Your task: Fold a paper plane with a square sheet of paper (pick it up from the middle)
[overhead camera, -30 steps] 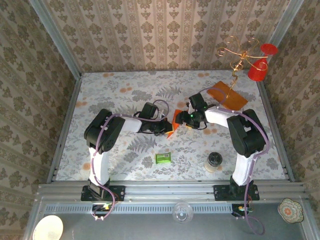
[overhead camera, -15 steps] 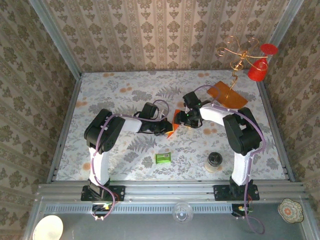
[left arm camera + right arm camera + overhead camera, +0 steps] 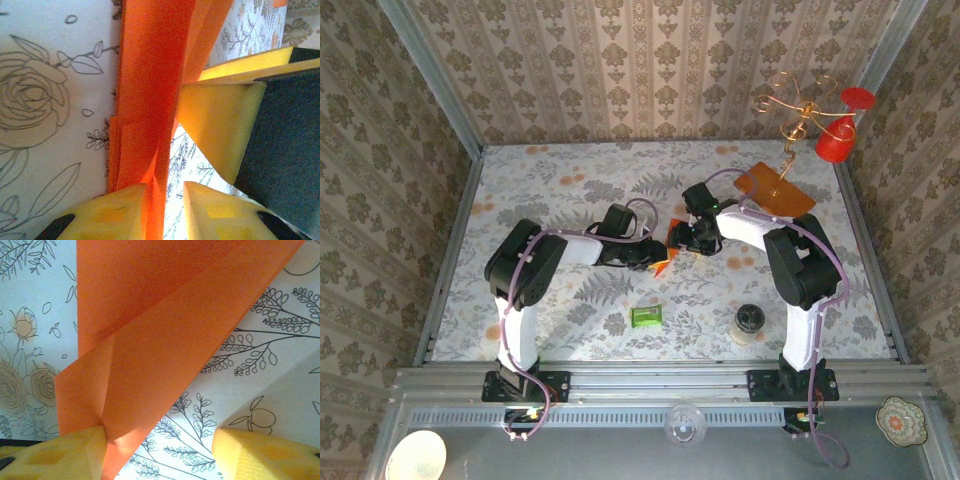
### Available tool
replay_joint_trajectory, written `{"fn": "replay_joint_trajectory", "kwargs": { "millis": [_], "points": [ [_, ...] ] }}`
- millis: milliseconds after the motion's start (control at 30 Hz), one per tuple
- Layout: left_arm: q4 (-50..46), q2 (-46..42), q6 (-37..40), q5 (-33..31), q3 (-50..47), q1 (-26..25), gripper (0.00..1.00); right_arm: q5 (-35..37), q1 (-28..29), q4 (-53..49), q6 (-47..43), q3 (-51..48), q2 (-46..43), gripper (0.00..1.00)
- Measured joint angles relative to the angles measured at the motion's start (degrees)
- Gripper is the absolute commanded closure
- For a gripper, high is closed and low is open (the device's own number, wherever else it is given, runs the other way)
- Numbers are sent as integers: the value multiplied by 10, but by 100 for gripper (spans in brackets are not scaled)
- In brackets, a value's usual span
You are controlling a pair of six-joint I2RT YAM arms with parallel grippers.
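Note:
The bright orange paper (image 3: 666, 256) lies mid-table as a narrow folded strip with creases, between both gripper heads. In the left wrist view the folded paper (image 3: 150, 90) runs top to bottom. It rests against one yellow pad of my left gripper (image 3: 165, 200), with a gap to the other pad, so the jaws are open. A yellow finger (image 3: 220, 130) of the right gripper stands just beside the strip. My right gripper (image 3: 160, 445) is partly open: the paper's folded edge (image 3: 150, 350) touches its left pad, and bare tablecloth shows up to the right pad.
A small green packet (image 3: 646, 316) and a dark-lidded jar (image 3: 748, 322) sit near the front. A brownish-orange board (image 3: 775, 188) with a gold wire stand (image 3: 798, 105) and red cups (image 3: 835, 145) is at the back right.
My left gripper's jaws have parted from shut on the paper. The right gripper has turned a little, staying open.

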Motion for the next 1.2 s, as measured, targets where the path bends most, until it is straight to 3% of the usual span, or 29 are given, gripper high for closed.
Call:
{"fn": "replay_joint_trajectory", "kwargs": {
  "millis": [200, 767, 1200],
  "points": [
    [-18, -18, 4, -24, -6, 1, 70, 0, 0, -2, -2, 2, 1, 37],
    [-136, -58, 76, -122, 14, -33, 50, 0, 0, -5, -9, 4, 2, 37],
    [-182, -42, 91, -158, 52, -50, 52, 0, 0, -5, -9, 4, 2, 37]
  ]
}}
